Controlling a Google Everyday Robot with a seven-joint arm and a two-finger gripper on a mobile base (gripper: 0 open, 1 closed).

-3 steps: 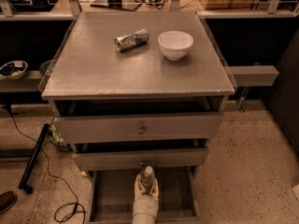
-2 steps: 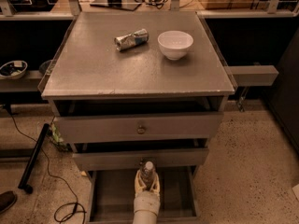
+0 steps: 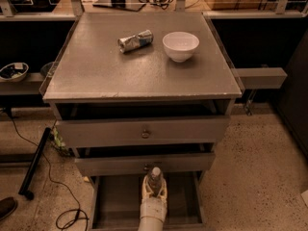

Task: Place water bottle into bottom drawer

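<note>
Raised slightly, the water bottle [image 3: 155, 176] stands upright, grasped by the clenched pincer [image 3: 154, 190] inside the open bottom drawer [image 3: 115, 203], toward its back, so release looks near.

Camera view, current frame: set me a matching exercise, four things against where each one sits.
Things:
1. water bottle
2. white bowl
3. crumpled wrapper
4. gripper

Places:
A. on the cabinet top, right of the back middle
B. low in the view, over the open bottom drawer, closed on something
C. upright, held just in front of the middle drawer's face
D. on the cabinet top, just left of the bowl

Pairs: 1-C, 2-A, 3-D, 4-B
</note>
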